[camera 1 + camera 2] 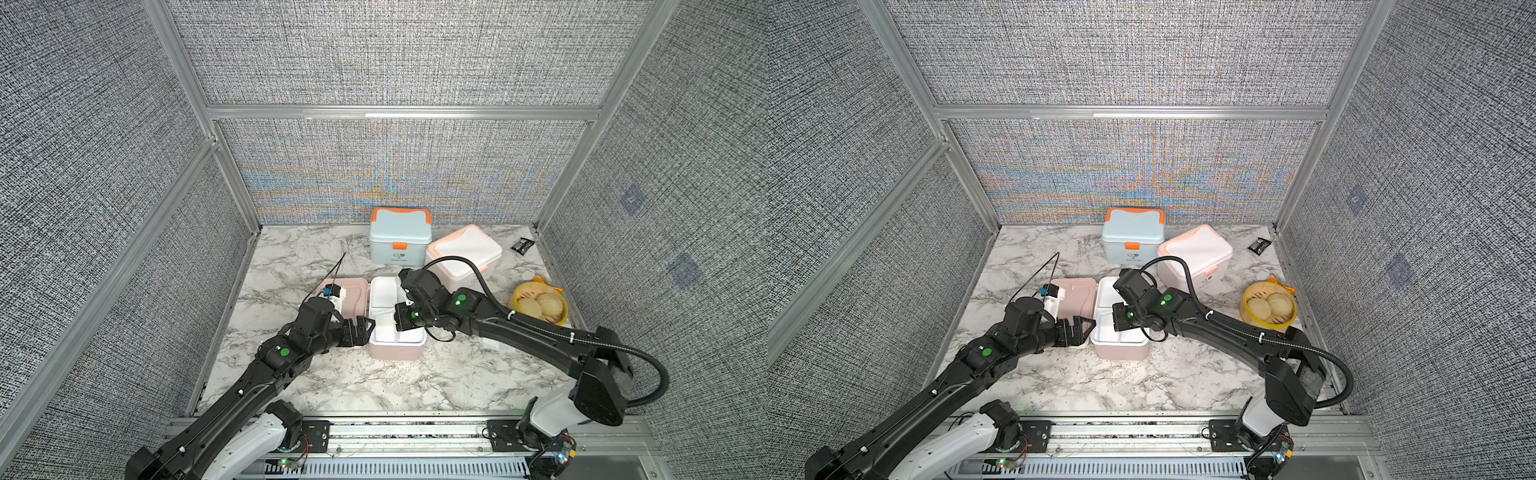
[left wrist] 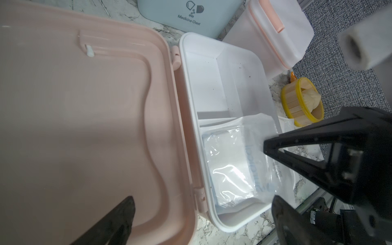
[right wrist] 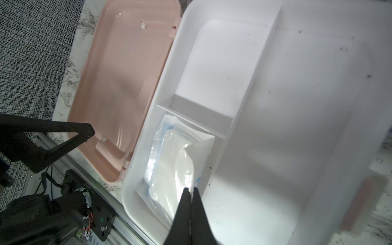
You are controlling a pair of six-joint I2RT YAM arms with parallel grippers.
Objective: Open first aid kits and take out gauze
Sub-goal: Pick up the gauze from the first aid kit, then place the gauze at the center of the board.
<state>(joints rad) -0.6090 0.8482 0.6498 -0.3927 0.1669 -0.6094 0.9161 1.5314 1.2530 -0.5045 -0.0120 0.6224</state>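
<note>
The pink-and-white first aid kit (image 1: pixel 397 343) (image 1: pixel 1119 345) stands open mid-table, its pink lid (image 1: pixel 353 291) (image 2: pixel 84 106) lying flat beside it. A gauze packet (image 2: pixel 229 165) (image 3: pixel 169 169) lies in the kit's small front compartment. My right gripper (image 3: pixel 191 189) (image 1: pixel 401 320) reaches into the box and is shut on the packet's edge. My left gripper (image 2: pixel 202 199) (image 1: pixel 363 328) hangs open over the hinge side, holding nothing. The blue-and-orange kit (image 1: pixel 400 237) (image 1: pixel 1133 237) and the white-and-peach kit (image 1: pixel 465 253) (image 1: pixel 1196 253) stand closed at the back.
A yellow basket of buns (image 1: pixel 539 307) sits at the right edge and a small black wrapper (image 1: pixel 523 244) lies in the back right corner. A clear packet (image 2: pixel 284 176) lies on the marble beside the open kit. Grey walls enclose three sides.
</note>
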